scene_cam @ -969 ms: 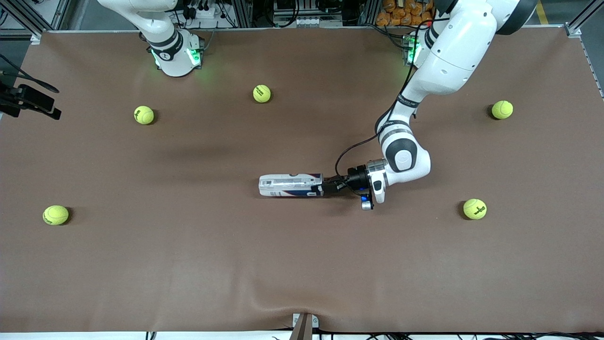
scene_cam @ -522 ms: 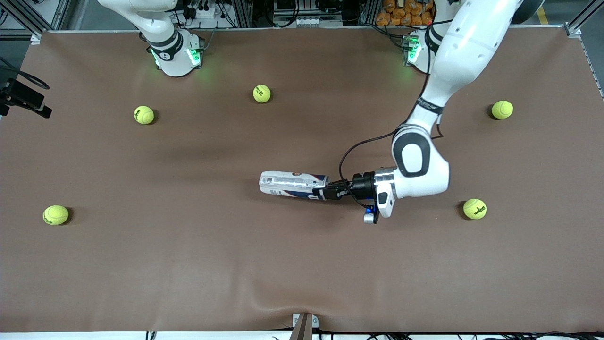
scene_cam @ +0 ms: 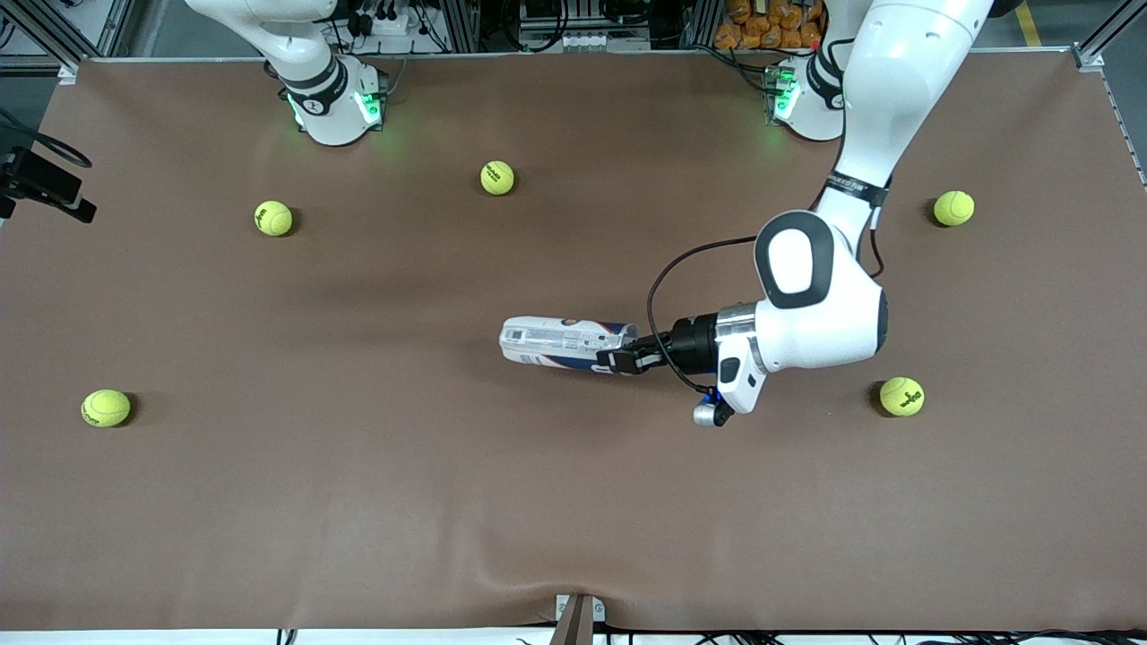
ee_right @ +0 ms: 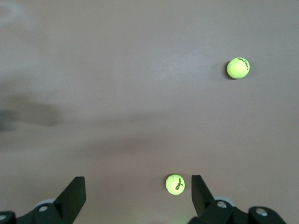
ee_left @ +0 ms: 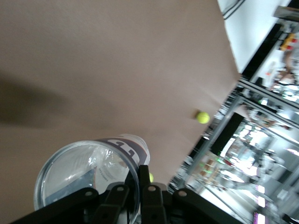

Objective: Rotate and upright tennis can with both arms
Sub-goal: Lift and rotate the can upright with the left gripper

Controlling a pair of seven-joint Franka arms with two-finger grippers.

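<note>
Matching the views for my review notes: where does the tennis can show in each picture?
Front view: tennis can held in the air over mid-table, left gripper shut on its rim.
Left wrist view: tennis can, open mouth toward the camera.
Right wrist view: not in it.
Shared landmark: the brown table.

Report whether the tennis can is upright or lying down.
Neither. The tennis can is held tilted above the table, its open mouth pinched at the rim by the left hand.
</note>
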